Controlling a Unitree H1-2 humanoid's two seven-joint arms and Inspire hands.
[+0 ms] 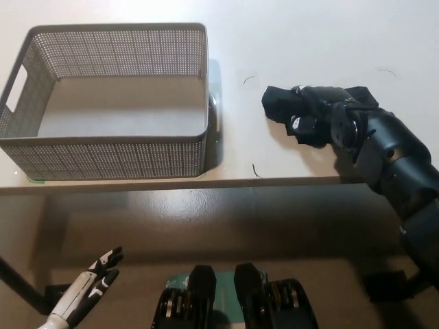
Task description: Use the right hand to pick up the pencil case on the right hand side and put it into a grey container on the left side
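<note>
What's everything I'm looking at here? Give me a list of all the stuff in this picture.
container: one, grey mesh, on the table's left part, nothing inside.
pencil case: one, black, on the table right of the container, under the right hand.
table: one, pale, fills the upper picture.
floor: brownish, below the table's edge.
right hand: one, black, closed around the pencil case on the table.
left hand: one, white, lower left, below the table, fingers apart, holding nothing.

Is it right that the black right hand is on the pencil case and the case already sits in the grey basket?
Not quite. The head view shows the pencil case on the table, right of the empty grey basket. The right hand is on it.
</note>
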